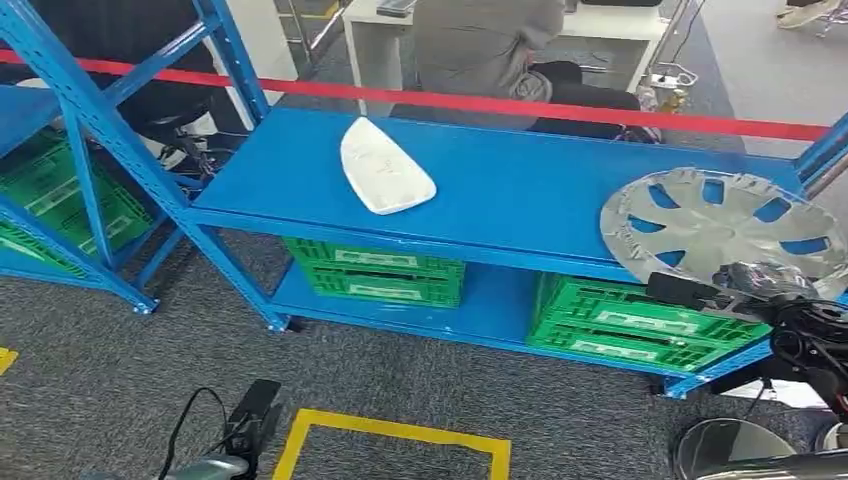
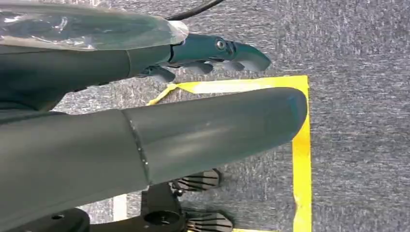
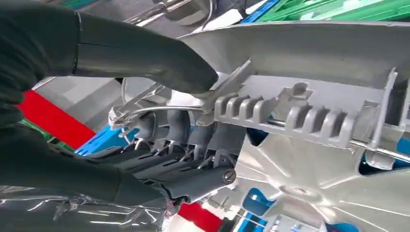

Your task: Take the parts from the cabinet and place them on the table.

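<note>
The right hand (image 1: 770,300) grips the silver wheel cover (image 1: 722,228) by its near rim at the right end of the blue cabinet shelf (image 1: 520,185); in the right wrist view the thick thumb (image 3: 145,58) presses on one face of the rim while the darker fingers (image 3: 188,140) curl up against the ribbed clips on the other face, so the cover is pinched between them. In the head view the cover stands tilted, its face turned up and toward the robot, with the shelf's blue showing through its openings. A second part, one white shell-like panel (image 1: 383,165), lies flat on the same shelf, well apart from the right hand and to its left, near the shelf's middle. The left hand (image 2: 212,53) hangs low over the grey carpet beside a yellow taped square (image 1: 395,440); its fingers are stretched out and apart and it holds nothing. Counted: two parts on the top shelf, the wheel cover and the white panel; four green crates (image 1: 375,270) on the lower shelf below them, a stack of two to the left and a stack of two to the right; further green crates sit in the neighbouring rack at far left. A red tape line (image 1: 560,108) runs behind the cabinet, and a seated person (image 1: 490,50) is beyond it
</note>
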Robot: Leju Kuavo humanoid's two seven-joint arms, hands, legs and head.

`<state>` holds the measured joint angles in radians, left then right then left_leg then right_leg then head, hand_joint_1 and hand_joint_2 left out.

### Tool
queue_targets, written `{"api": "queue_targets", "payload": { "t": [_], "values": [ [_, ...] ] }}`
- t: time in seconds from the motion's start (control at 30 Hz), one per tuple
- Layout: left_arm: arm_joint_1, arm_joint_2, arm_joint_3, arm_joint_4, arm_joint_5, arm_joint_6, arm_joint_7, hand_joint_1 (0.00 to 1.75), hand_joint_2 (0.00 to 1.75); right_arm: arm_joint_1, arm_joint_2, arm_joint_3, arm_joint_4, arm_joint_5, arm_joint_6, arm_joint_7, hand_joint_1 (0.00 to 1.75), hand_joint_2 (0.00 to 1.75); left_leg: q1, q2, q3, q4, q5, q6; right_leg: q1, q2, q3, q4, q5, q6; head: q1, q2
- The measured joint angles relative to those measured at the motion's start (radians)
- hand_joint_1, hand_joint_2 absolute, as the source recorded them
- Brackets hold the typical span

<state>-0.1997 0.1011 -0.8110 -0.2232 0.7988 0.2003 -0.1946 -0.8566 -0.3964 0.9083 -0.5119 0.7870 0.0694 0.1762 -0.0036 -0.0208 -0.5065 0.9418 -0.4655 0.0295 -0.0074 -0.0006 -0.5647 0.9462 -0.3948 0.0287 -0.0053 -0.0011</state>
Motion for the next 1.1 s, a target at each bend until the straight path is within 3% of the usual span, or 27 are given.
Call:
{"api": "queue_targets", "payload": {
  "t": [0.37, 0.4, 0.43, 1.1],
  "values": [
    [0.0, 0.0, 0.0, 0.0, 0.0, 0.0, 0.003, 0.0, 0.0, 0.0, 0.0, 0.0, -0.001, -0.007, 0.002, 0.009, 1.75, 1.75, 0.0, -0.001, -0.001, 0.0, 0.0, 0.0, 0.0, 0.0, 0.0, -0.001, 0.0, 0.0, 0.0, 0.0],
    [0.001, 0.0, 0.0, 0.0, 0.0, 0.0, 0.003, 0.0, 0.0, 0.001, 0.0, 0.0, -0.003, -0.008, 0.002, 0.012, 1.59, 1.75, 0.0, -0.001, -0.001, 0.0, 0.0, 0.0, 0.0, 0.0, 0.0, -0.001, 0.0, 0.0, 0.0, 0.0],
    [0.001, 0.0, 0.0, 0.0, 0.0, 0.0, 0.003, 0.0, 0.0, 0.001, 0.0, 0.0, -0.003, -0.008, 0.002, 0.014, 0.0, 1.75, 0.0, -0.001, -0.001, 0.0, 0.0, 0.0, 0.0, 0.0, 0.0, -0.001, 0.0, 0.0, 0.0, 0.0],
    [0.002, 0.0, 0.0, 0.0, -0.003, 0.002, 0.003, 0.0, 0.0, 0.002, -0.017, -0.004, -0.005, -0.006, 0.004, 0.041, 0.0, 1.75, 0.0, 0.005, 0.001, 0.0, 0.0, 0.0, 0.0, 0.005, 0.0, -0.001, 0.001, 0.0, 0.0, 0.0]
  ]
}}
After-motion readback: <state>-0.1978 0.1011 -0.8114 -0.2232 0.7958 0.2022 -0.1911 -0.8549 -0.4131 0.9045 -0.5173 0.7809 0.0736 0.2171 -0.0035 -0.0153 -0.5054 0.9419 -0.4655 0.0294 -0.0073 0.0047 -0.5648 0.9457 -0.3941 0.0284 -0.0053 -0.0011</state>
